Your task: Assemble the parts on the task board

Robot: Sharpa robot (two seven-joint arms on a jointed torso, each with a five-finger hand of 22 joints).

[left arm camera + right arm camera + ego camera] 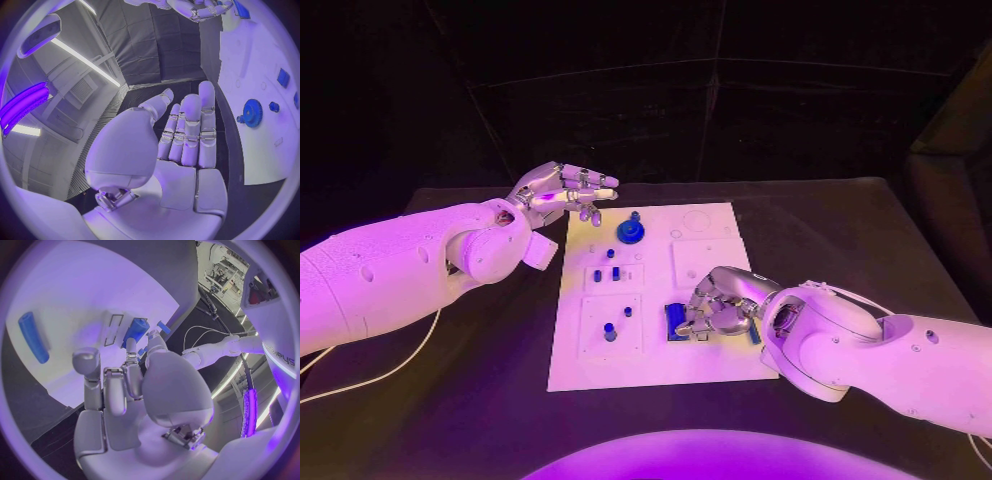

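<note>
The white task board (718, 225) lies in the middle of the table. A blue gear (632, 232) (252, 112) stands near its far edge, and small blue parts (604, 273) sit in its left-hand recesses. My left hand (567, 192) (181, 145) hovers over the board's far left corner, fingers stretched out and holding nothing. My right hand (718, 305) (128, 385) is over the board's near right part. A blue part (678, 320) (135, 330) lies below its thumb and a finger, beside a narrow slot (115, 330). A blue bar (32, 337) (754, 330) lies flat on the board close by.
The black table (862, 230) surrounds the board, with bare surface to the right and at the front. A thin cable (372, 375) trails off the table's left side under my left arm. My right hand (200, 7) also appears far off in the left wrist view.
</note>
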